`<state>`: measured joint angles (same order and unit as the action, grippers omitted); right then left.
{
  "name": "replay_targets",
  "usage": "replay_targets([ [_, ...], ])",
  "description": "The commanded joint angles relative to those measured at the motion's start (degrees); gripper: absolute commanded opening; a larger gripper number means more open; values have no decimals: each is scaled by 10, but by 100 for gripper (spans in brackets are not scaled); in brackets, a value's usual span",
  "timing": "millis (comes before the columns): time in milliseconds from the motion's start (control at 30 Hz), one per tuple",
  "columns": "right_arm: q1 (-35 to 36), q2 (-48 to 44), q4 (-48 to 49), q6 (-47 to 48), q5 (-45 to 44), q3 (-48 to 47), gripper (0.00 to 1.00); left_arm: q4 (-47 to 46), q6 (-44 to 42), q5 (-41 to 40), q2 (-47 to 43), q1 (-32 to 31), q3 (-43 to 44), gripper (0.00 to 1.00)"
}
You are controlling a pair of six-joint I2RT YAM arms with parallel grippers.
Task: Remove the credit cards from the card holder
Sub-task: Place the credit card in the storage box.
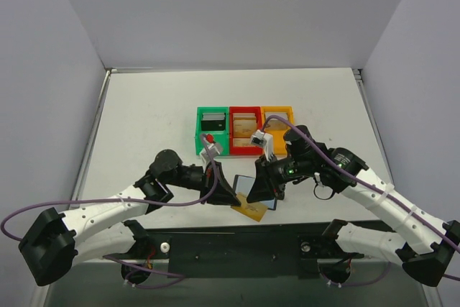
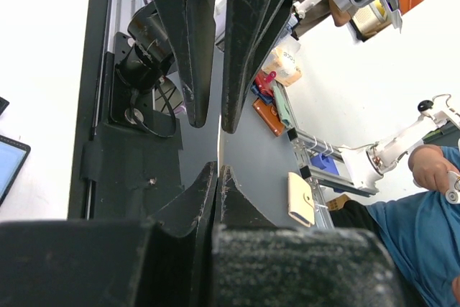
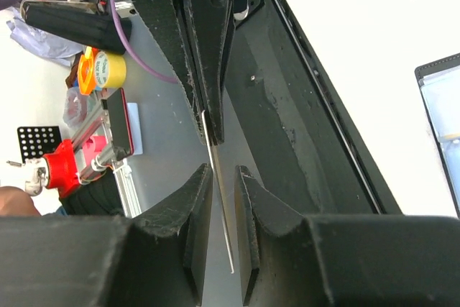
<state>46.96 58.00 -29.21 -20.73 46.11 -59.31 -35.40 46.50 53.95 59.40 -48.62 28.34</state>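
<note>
Closest in, right against its own wrist lens, the left gripper [image 1: 231, 198] is clenched tight, jaws meeting with no gap. A thin card is pinched in there. From above, its tip sits at the near edge of the table [image 1: 144, 127], but well above it, at the left end of a gold card [image 1: 251, 211] held up between the two grippers.

Moving right, there's the card holder [image 1: 253, 186], one pale blue-grey panel showing, lying between the two grippers and just behind that gold card. Both wrist views catch only a black-edged corner of it.

Right again, the right gripper [image 1: 273, 193] hangs over the holder's right side. Its wrist view shows the jaws a little apart with a thin card [image 3: 219, 206] edge-on between them and daylight on either side. I can't say whether it's really clamped, but it's the gold one.

Behind them stand the green bin [image 1: 213, 133], the red bin [image 1: 246, 131] and the orange bin [image 1: 277, 124].

My read is that we're in the middle of a handover, with the card passing from the left gripper to the right. The next move needs a firm squeeze on that thin edge and then a release by the left gripper, otherwise the card could slip or twist.
</note>
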Motion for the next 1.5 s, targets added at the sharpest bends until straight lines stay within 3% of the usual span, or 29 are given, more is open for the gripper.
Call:
replay_targets([
  [0, -6, -10, 14, -1, 18, 8, 15, -42, 7, -6, -16, 5, -2, 0],
  [400, -28, -25, 12, -1, 33, 15, 15, -49, 11, -6, -17, 9, -6, 0],
  [567, -28, -23, 13, 0, 48, 17, 0, -52, 13, -10, -17, 10, -6, 0],
  [667, -27, -24, 15, 0, 55, 17, 0, -50, 12, -23, -19, 19, -7, 0],
  [767, -28, -24, 14, -1, 51, 13, 0, -32, 13, -38, -36, 41, -9, 37],
  [833, -31, -24, 14, -1, 46, 8, 0, -8, 18, -51, -53, 67, -10, 48],
  [933, -47, -28, 14, 2, 48, -7, 0, 41, 26, -66, -85, 133, -9, 54],
  [1033, -64, -26, 14, -1, 34, -23, 0, 188, -19, -96, -127, 196, 10, 54],
  [1167, -78, 3, -13, -4, -84, -70, 0, 305, -28, -192, -174, 278, 22, 54],
  [1233, -78, 20, -13, 19, -158, -84, 0, 309, -2, -235, -197, 307, 9, 53],
  [1333, -62, 47, 8, 109, -262, -90, 0, 287, 25, -290, -241, 310, -26, 51],
  [1467, -50, 78, 48, 266, -311, -94, 0, 301, 35, -305, -244, 310, -32, 50],
])
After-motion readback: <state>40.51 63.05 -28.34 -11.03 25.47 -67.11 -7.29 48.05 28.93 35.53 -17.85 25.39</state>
